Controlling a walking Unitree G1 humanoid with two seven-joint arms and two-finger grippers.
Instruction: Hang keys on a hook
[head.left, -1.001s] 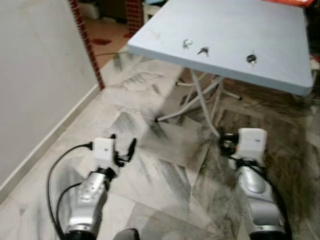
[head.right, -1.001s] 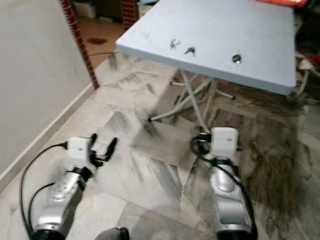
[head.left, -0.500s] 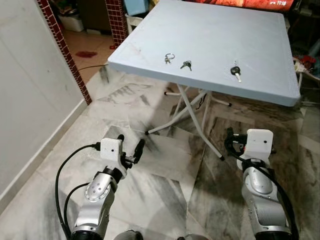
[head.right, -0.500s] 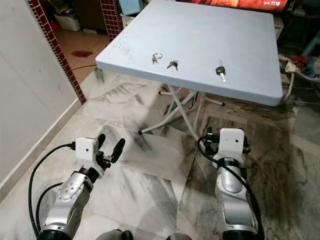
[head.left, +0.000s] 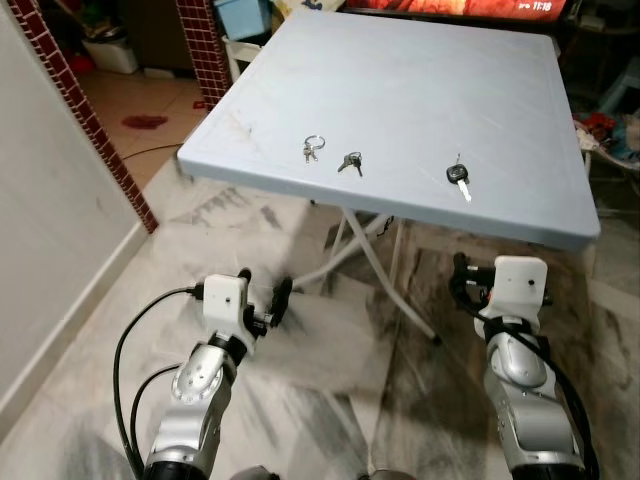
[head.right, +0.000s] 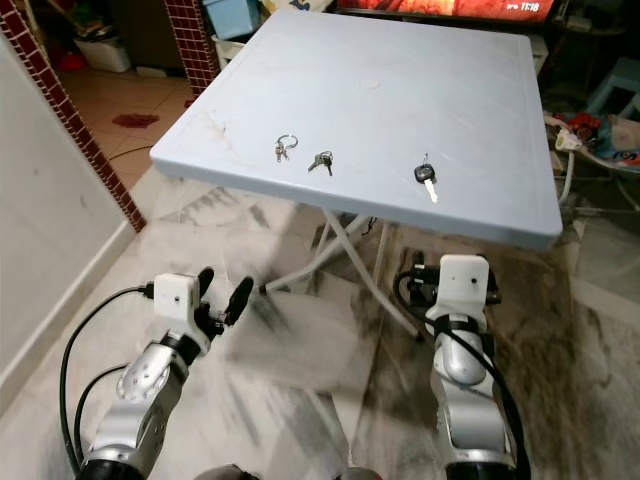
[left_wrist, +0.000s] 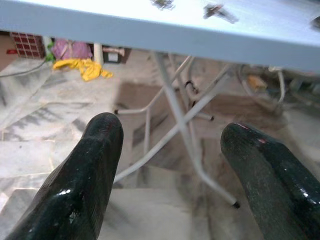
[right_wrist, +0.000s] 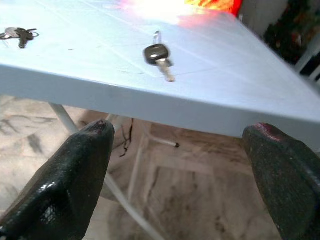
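Note:
Three sets of keys lie in a row near the front edge of a pale blue folding table (head.left: 400, 80): a key ring (head.left: 313, 149), a small dark key (head.left: 350, 162) and a black-headed key (head.left: 458, 177). Both arms are held low in front of the table, about level with its top. My left gripper (head.left: 263, 290) is open and empty, looking under the table edge (left_wrist: 150, 35). My right gripper (right_wrist: 177, 170) is also open and empty, level with the table edge, with the black-headed key (right_wrist: 157, 54) just beyond it.
White crossed legs (head.left: 368, 250) stand under the table. A white wall (head.left: 40, 240) and a red brick pillar (head.left: 70, 95) are at the left. A yellow cloth (left_wrist: 90, 67) lies on the marble floor behind the table, and clutter (head.left: 610, 125) sits at the right.
The camera has come closer to the table, which now looks larger and nearer. The keys lie where they were, and both grippers keep the same open pose.

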